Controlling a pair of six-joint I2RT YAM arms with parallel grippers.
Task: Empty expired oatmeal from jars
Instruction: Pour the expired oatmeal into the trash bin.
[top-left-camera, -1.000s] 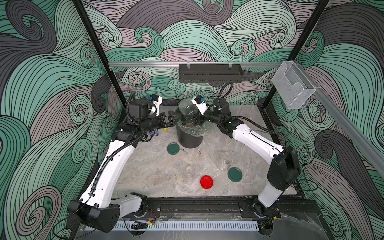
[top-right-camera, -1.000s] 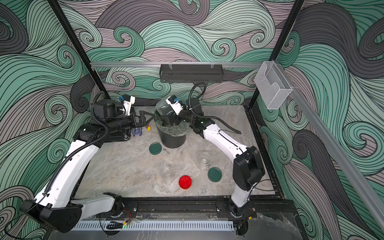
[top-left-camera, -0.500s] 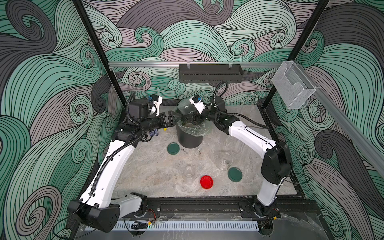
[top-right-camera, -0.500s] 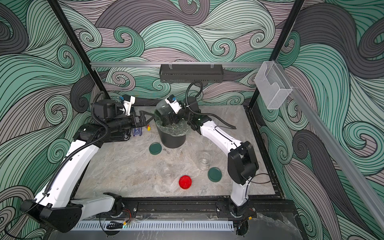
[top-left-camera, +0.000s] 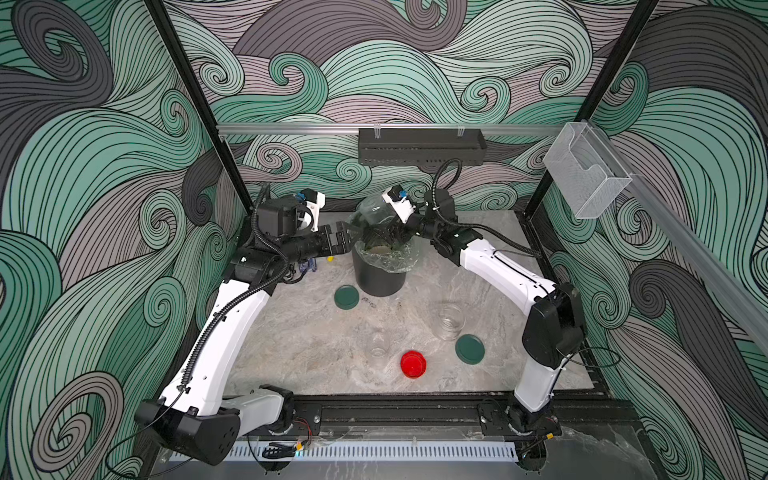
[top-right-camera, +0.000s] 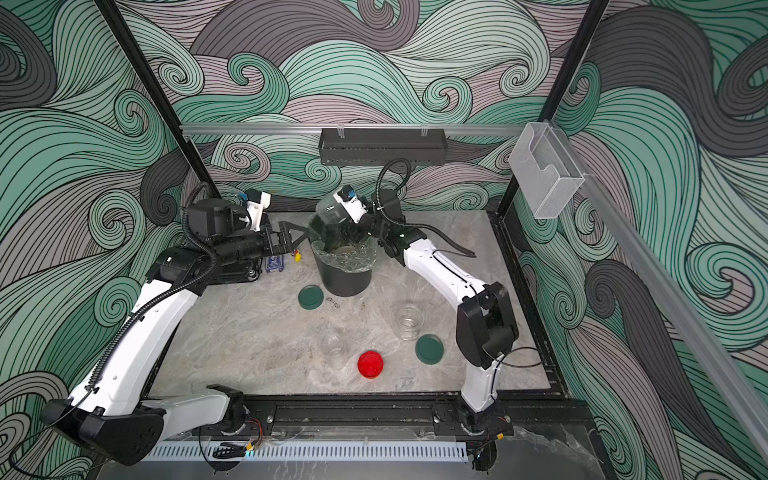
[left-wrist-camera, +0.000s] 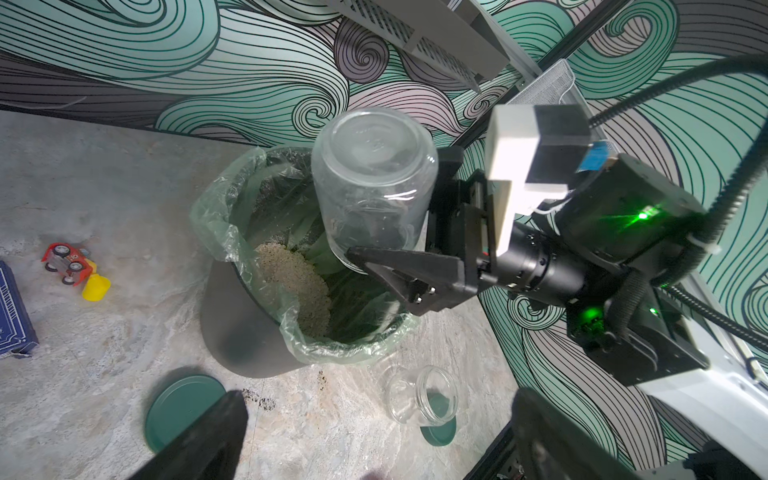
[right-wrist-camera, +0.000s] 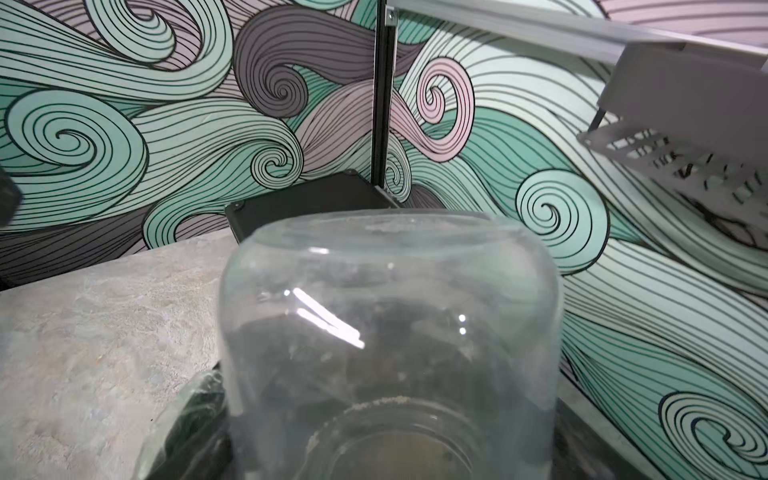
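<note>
Nearly done, it seems — the right gripper (left-wrist-camera: 386, 216) clamps the third jar (left-wrist-camera: 374, 166), upturned and empty, over the bin (left-wrist-camera: 232, 324) holding the oatmeal (left-wrist-camera: 291, 286), the wide jar (top-left-camera: 451, 322) and the small jar (top-left-camera: 377, 345) stand emptied, the left gripper (top-right-camera: 299, 237) gapes idle — only setting it down remains.

1. The jar (left-wrist-camera: 374, 183) upturned over the bin is clear glass, smooth and glossy, with bright streaks of reflected light on its wall.
2. The oatmeal (left-wrist-camera: 291, 278) looks dry, matt and grainy.
3. The bin (top-left-camera: 379, 280) looks like matt black plastic. Its liner (left-wrist-camera: 216, 224) is thin clear film, crinkled and shiny.
4. The tabletop (top-left-camera: 299, 332) has a grey-beige marbled stone look, smooth with little sheen.
5. The green lid (top-left-camera: 346, 296) is smooth and satin. The red lid (top-left-camera: 413, 364) is glossy plastic.
6. The rail (top-left-camera: 291, 129) is bare, dull metal. The wall box (top-left-camera: 586, 178) is white metal mesh.
</note>
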